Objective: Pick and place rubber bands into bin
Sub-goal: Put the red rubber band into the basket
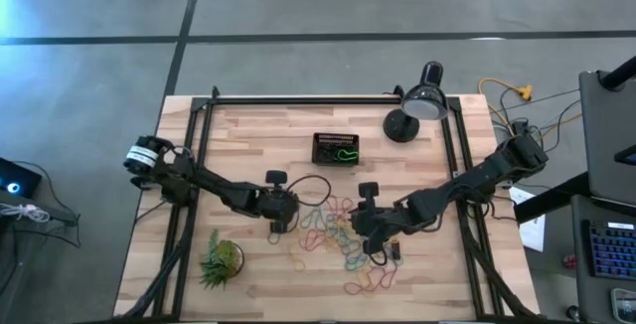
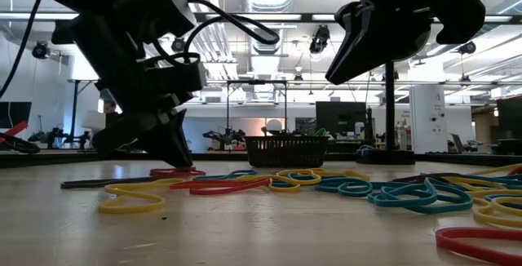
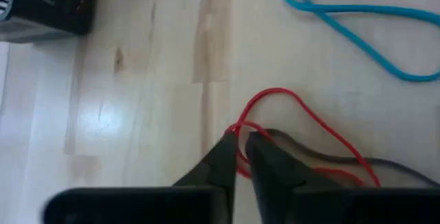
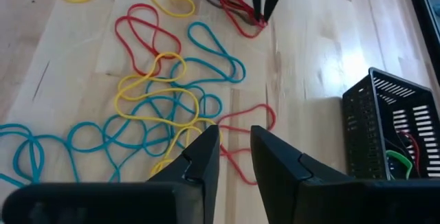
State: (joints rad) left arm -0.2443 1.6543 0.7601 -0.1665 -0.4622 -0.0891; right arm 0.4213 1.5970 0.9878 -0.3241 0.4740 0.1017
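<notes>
left gripper (image 3: 238,145): down on the table at the left edge of the scatter, fingers pinched nearly together on a red band (image 3: 302,117); the grip looks made, though the band's strand between the tips is thin enough that I cannot be sure it is caught
red band: lies flat, its loop running out ahead of the fingertips and a tail trailing back beside them; long axis roughly along the gripper's own reach
right gripper (image 4: 236,145): hovers above the right part of the scatter, fingers narrowly apart with nothing between them
rubber bands (image 1: 333,230): spread over the middle of the table between the two arms, with a few more (image 1: 370,282) nearer the front edge; red, blue and yellow loops overlap one another
bin (image 1: 336,149): on the far side of the table, about midway across, well apart from both grippers; a green band and others already lie inside
key relation: from the left gripper the bin lies away and to the right, beyond the scatter; the carry has to rise first, then cross toward the far centre
nearer arm: both are about equally near the bin; only the left is on a band, so the move is its to make
lamp (image 1: 415,110): stands right of the bin, just off the path
plant (image 1: 221,260): near left, out of the way
</notes>
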